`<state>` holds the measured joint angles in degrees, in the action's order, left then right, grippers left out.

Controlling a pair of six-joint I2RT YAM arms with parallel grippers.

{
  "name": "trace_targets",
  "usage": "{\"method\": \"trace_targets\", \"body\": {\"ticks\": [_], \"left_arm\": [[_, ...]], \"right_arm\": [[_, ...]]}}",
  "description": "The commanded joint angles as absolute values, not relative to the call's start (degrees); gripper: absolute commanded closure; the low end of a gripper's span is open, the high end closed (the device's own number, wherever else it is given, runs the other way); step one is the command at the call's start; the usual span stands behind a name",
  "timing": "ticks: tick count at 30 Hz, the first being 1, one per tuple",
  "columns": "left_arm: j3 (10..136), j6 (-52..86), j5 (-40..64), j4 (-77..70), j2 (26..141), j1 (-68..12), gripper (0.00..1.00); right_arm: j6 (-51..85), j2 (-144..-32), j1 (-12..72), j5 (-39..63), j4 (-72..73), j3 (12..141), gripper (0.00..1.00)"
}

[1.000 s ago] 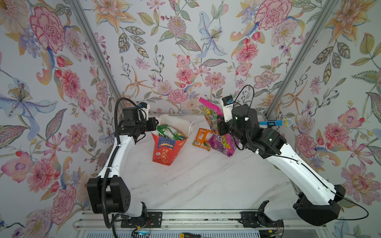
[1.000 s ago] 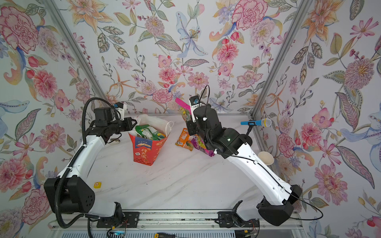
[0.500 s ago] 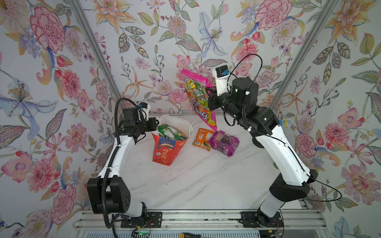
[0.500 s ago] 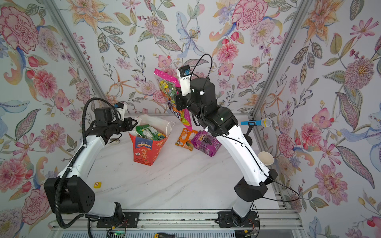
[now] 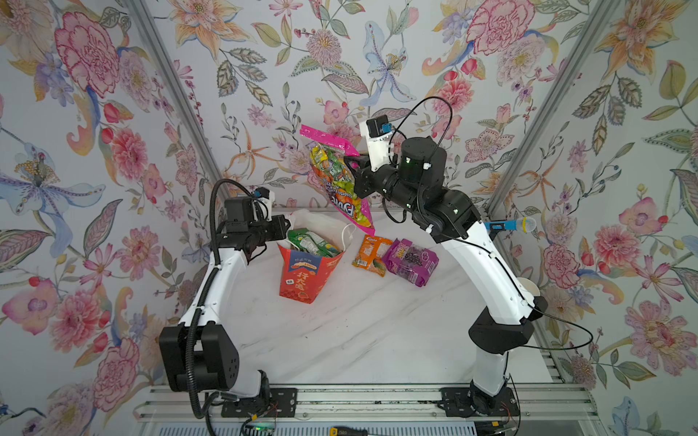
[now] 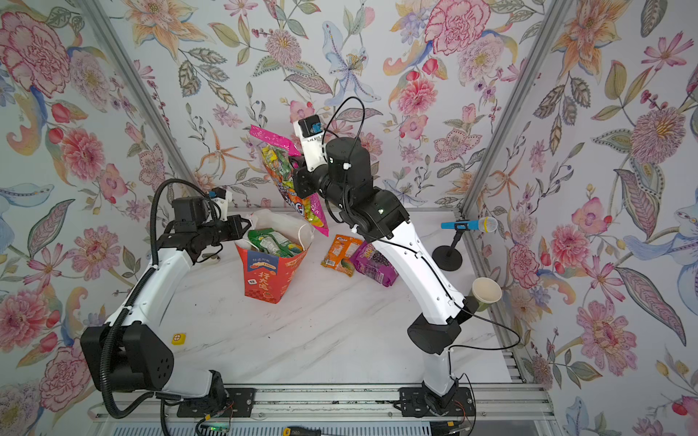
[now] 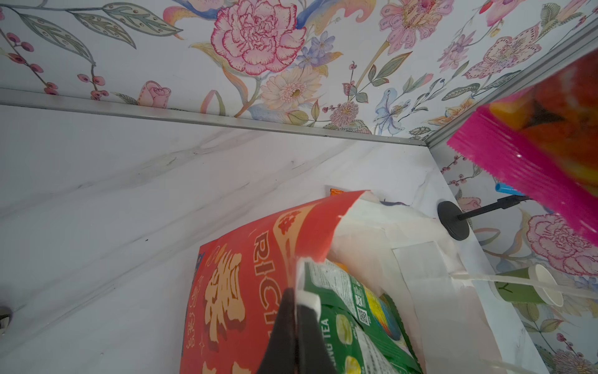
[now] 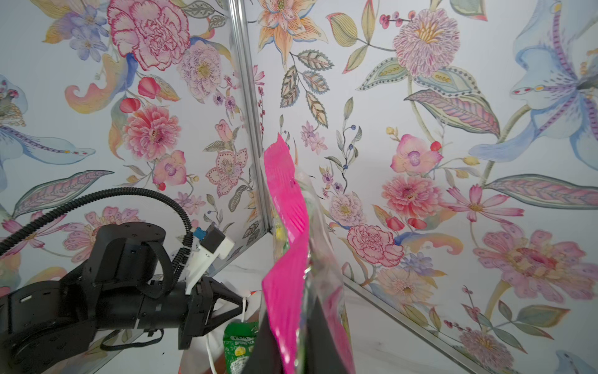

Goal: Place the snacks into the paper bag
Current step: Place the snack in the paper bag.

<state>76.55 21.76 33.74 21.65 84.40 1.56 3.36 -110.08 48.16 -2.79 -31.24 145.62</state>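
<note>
Setting: You work on a white marble tabletop (image 5: 340, 339), boxed in by floral walls.
Bag: The paper bag (image 5: 306, 277) stands upright, mouth up, with a green packet (image 5: 310, 243) inside.
Left gripper: Your left gripper (image 5: 284, 227) is pressed together on the bag's rim, reaching in level.
Right gripper: Your right gripper (image 5: 354, 168) pinches the magenta packet (image 5: 340, 185) near its top seal.
Key relation: The packet hangs with its long axis near vertical. Its lower corner is by the rim on the right arm's side and not yet inside. The mouth lies below, toward your left arm.
Right arm: Raised high, wrist roughly level.
Remaining: The small orange packet (image 5: 372, 254) and purple packet (image 5: 409, 262) lie side by side near the bag.
Next: You likely need to shift toward the left arm, then lower.
</note>
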Motion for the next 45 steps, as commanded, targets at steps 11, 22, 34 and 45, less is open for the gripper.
{"method": "trace_targets", "body": {"ticks": [11,22,34,45], "left_arm": [[79.2,19.2,28.3,24.4,82.0,2.0,1.00],[79.2,19.3,28.4,24.1,81.4,1.9,1.00],[78.9,19.3,28.4,23.9,81.3,1.9,1.00],[78.8,19.3,28.6,23.7,81.4,1.9,1.00]], "right_arm": [[7.4,-113.4,51.3,1.0,-6.3,152.3,1.00],[7.4,-113.8,52.7,0.7,-11.3,152.8,1.00],[9.3,-114.4,52.9,2.7,-15.3,150.6,1.00],[11.9,-115.3,53.1,4.8,-16.7,147.8,1.00]]}}
